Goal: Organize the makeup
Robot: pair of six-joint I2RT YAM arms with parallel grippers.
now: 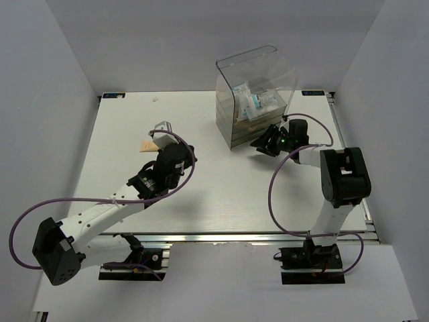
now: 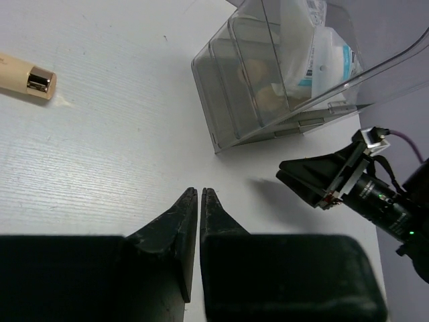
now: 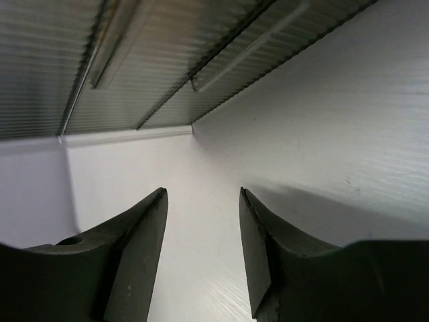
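The beige squeeze tube (image 1: 148, 145) lies on the table just left of my left arm; its gold-capped end shows in the left wrist view (image 2: 28, 76). My left gripper (image 2: 200, 192) is shut and empty above bare table, between the tube and the box. The clear packet (image 1: 253, 100) with white-blue contents sits in the top of the clear drawer box (image 1: 268, 64), also in the left wrist view (image 2: 323, 52). Peach sponges (image 2: 259, 75) show through a drawer. My right gripper (image 1: 267, 141) is open and empty at the box's front foot (image 3: 134, 67). The pencil stick is not visible.
The drawer box stands at the back middle-right of the white table (image 1: 221, 194). White walls close in the left, right and back sides. A purple cable loops from each arm. The right gripper also shows in the left wrist view (image 2: 307, 181).
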